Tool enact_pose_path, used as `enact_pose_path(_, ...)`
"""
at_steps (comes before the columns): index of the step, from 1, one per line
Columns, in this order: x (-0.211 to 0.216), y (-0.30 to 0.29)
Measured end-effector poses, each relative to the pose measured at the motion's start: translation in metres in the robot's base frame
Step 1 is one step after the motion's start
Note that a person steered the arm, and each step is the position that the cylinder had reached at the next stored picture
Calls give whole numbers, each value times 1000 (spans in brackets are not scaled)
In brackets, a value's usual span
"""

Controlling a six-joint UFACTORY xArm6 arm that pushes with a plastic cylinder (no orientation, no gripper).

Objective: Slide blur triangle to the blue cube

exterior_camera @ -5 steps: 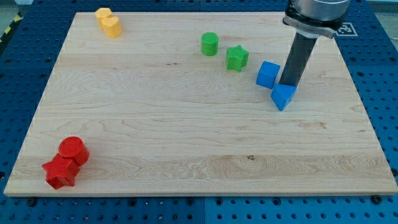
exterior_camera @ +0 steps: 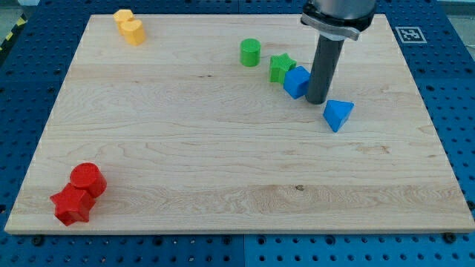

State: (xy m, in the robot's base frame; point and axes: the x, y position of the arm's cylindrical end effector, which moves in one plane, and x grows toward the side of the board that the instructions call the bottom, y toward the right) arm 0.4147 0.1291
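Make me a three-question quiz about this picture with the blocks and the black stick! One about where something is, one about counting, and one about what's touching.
1. Where are the red blocks?
A. the view's bottom left
B. the view's top right
C. the middle

2. How many green blocks are there?
A. one
B. two
C. four

3. What is the blue cube touching?
A. the yellow blocks
B. the green star
C. the blue triangle

Answers:
1 A, they sit near the board's lower left corner.
2 B, a green cylinder and the green star.
3 B, the cube presses against the star, with my tip on its right and the triangle lying apart.
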Motion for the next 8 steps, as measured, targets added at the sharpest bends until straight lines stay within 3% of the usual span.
enact_pose_path(3,21,88)
enact_pose_path(5,78,61)
enact_pose_path(8,78,43)
